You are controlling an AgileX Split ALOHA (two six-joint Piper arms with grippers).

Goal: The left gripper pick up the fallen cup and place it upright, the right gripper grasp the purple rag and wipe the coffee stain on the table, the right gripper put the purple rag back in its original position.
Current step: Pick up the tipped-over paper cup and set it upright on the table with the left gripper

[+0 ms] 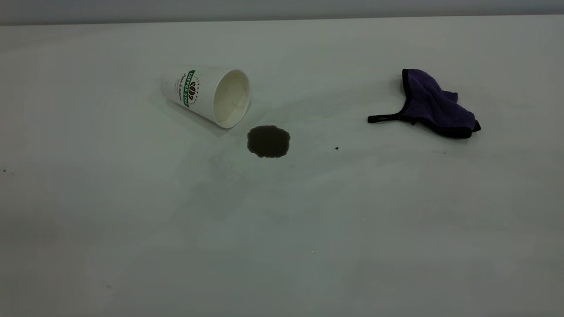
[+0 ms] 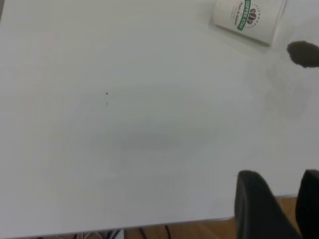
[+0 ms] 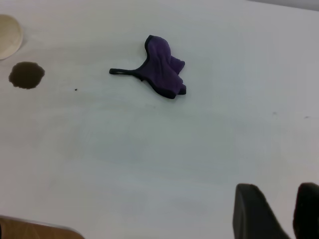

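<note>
The cup [image 1: 207, 94] lies on its side on the table [image 1: 282, 229], mouth toward the coffee stain [image 1: 268, 141], a dark brown puddle just beside its rim. The purple rag [image 1: 434, 105] lies crumpled at the right, its black loop strap pointing toward the stain. Neither arm shows in the exterior view. My left gripper [image 2: 279, 174] is open and empty over the table's near edge, far from the cup [image 2: 249, 19] and the stain [image 2: 304, 53]. My right gripper [image 3: 279, 185] is open and empty, well short of the rag [image 3: 163, 73]; the stain [image 3: 26, 74] and the cup's mouth [image 3: 9, 35] lie beyond.
A tiny black speck [image 1: 336, 148] sits between the stain and the rag. The table's edge and wooden floor [image 2: 199, 230] show under the left gripper. The table's far edge [image 1: 282, 20] meets a grey wall.
</note>
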